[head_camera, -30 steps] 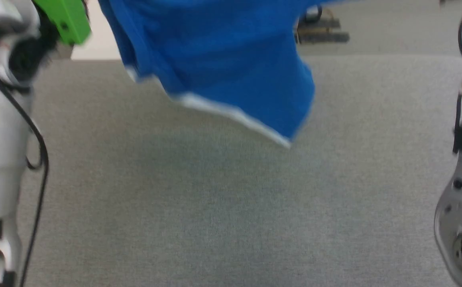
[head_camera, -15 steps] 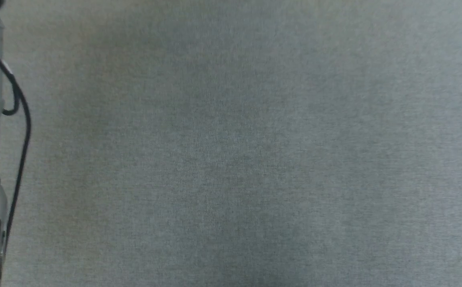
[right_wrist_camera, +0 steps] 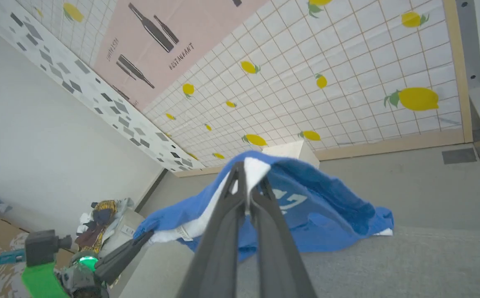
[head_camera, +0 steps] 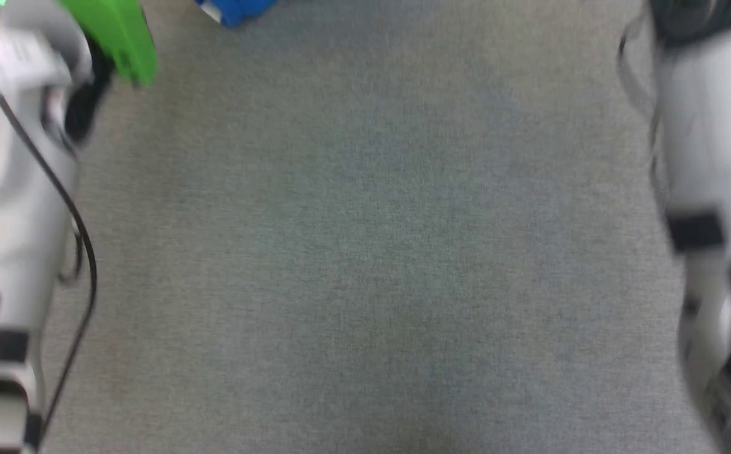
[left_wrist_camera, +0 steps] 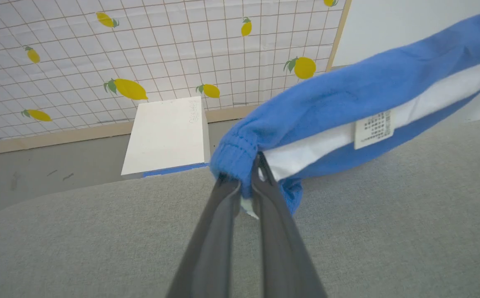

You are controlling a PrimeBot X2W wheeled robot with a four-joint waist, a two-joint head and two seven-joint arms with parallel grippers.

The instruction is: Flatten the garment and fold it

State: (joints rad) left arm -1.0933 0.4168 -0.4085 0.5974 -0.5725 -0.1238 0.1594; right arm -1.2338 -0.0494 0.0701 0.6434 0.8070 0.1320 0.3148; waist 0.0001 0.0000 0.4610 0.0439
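Hanging garment (left_wrist_camera: 347, 91) bears illegible white label (left_wrist_camera: 374, 129).

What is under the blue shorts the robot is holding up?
The grey table top lies beneath the shorts, which hang between the left gripper and right gripper. The patch right under the drooping cloth is covered, so it cannot be seen.

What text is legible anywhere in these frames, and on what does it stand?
"RESTAURANT": pink poster, beside bottle silhouettes.
Too small to read: print on the white label on the garment.
Unreadable: faint scribble on the white box.
Unreadable: creased white print on the garment.
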